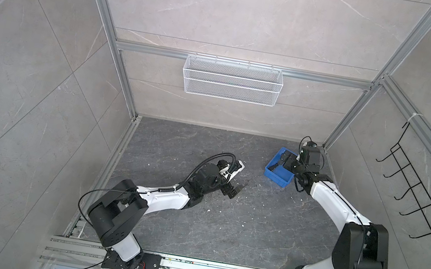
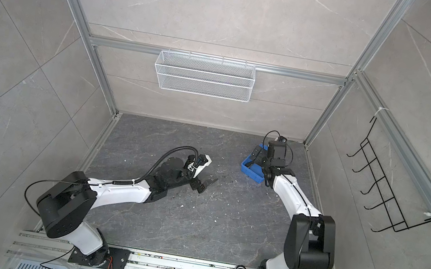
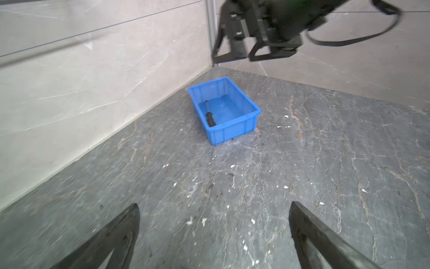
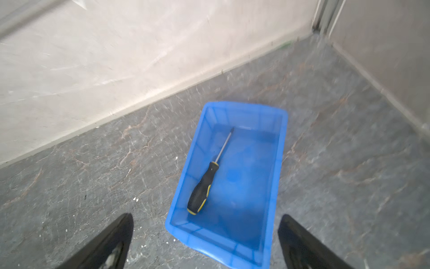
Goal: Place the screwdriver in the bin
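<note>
The small rectangular blue plastic bin (image 4: 193, 163) looks smooth and faintly glossy, its walls slightly translucent; the small screwdriver (image 4: 210, 172) has a thin bare-metal shaft and a matt black handle, finely textured, with yellow accents; the dark grey floor slab (image 3: 302, 163) looks like veined stone, matt and speckled with pale flecks; the pale grey wall tiles (image 1: 229, 10) are smooth with a soft sheen; the silver frame rails (image 1: 148, 49) look like brushed aluminium; the long white basket (image 1: 231, 84) is painted wire mesh; the black hook rack (image 1: 413, 192) is thin wire; the right gripper (image 4: 206, 215) has matt black fingers (image 4: 116, 233).
</note>
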Tool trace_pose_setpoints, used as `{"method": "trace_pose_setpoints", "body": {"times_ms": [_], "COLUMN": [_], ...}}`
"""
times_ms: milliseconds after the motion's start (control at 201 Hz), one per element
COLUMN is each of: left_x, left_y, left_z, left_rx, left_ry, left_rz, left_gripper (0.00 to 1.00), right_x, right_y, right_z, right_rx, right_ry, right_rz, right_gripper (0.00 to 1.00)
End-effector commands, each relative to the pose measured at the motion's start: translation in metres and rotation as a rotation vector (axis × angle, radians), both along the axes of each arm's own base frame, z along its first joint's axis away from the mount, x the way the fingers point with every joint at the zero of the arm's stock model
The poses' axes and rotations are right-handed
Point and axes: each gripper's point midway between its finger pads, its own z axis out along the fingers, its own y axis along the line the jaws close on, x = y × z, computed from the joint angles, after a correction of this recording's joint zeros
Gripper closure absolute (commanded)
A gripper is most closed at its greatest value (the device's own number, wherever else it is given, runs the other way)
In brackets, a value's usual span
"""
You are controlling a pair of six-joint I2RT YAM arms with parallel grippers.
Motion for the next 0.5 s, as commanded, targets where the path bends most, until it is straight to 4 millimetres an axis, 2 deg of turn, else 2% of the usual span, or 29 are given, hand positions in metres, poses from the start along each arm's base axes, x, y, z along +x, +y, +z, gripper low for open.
{"method": "trace_pose_setpoints", "body": {"times_ms": [0, 144, 259, 378, 493], "left_x": [0.009, 0.017, 0.021, 0.021, 0.021], "left_y": [0.036, 0.086, 0.131, 0.180, 0.231], "left_z": [0.011, 0.009, 0.008, 0.005, -0.001], "left_rx": [0.011, 0.033, 0.051, 0.068, 0.086], "left_ry": [-0.017, 0.002, 0.012, 0.014, 0.004], "left_rz": [0.094, 0.209, 0.323, 0.455, 0.618], "left_gripper": [0.00, 0.00, 0.00, 0.00, 0.00], "right_x": [-0.011, -0.037, -0.057, -0.074, -0.087], "right_y": [-0.002, -0.001, -0.001, -0.002, -0.009], "right_z": [0.019, 0.022, 0.010, -0.007, -0.032], "right_rx": [-0.083, -0.112, -0.151, -0.204, -0.247], "right_ry": [-0.116, -0.172, -0.189, -0.176, -0.165], "right_rz": [0.055, 0.092, 0.129, 0.159, 0.144], "right_gripper": [0.01, 0.01, 0.01, 0.01, 0.01]}}
